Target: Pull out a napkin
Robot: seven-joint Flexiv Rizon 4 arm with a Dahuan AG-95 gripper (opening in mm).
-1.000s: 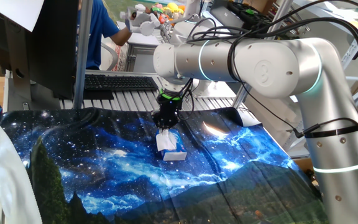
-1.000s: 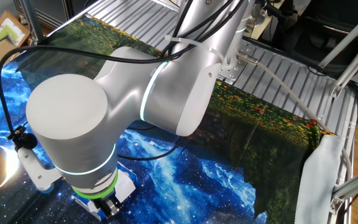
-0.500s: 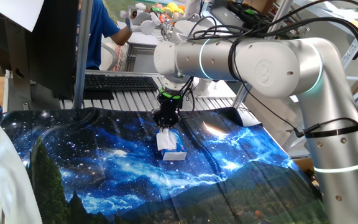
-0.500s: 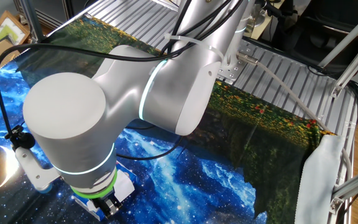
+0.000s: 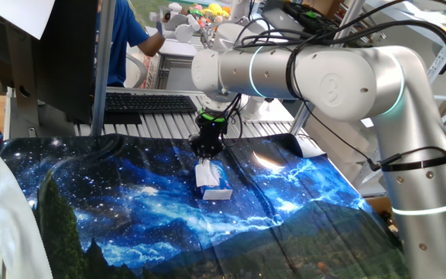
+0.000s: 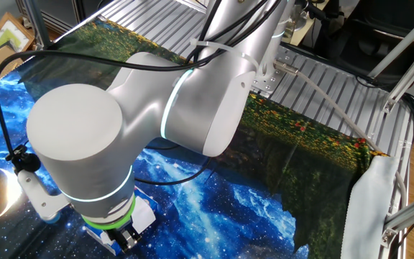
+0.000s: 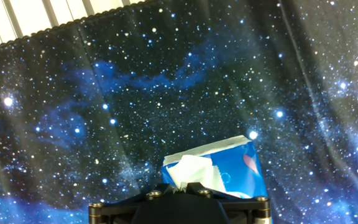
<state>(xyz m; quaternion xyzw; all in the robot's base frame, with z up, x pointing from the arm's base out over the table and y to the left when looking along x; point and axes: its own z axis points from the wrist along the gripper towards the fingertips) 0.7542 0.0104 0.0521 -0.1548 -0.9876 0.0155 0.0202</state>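
Arm: the white Flexiv arm (image 5: 324, 74) reaches over the tabletop from the 3 o'clock side of one fixed view, wrist pointing straight down.
End effector: the black end effector (image 5: 207, 157) is closed on the top of the napkin (image 5: 204, 175); the hand view shows only its front edge, at 6 o'clock, with the white paper running into it.
Napkin: wrinkled white sheet, rising out of the tissue pack (image 5: 217, 194) and pinched at its upper end; its lower part is inside the pack opening.
Tissue pack: small blue-and-white packet lying on the galaxy cloth (image 5: 114, 209), near the cloth's middle, directly under the end effector.
Tabletop: slatted metal tabletop (image 6: 336, 93) draped with the galaxy cloth.
Background: keyboard (image 5: 149, 102) at 11 o'clock of the pack, past the cloth's far edge.
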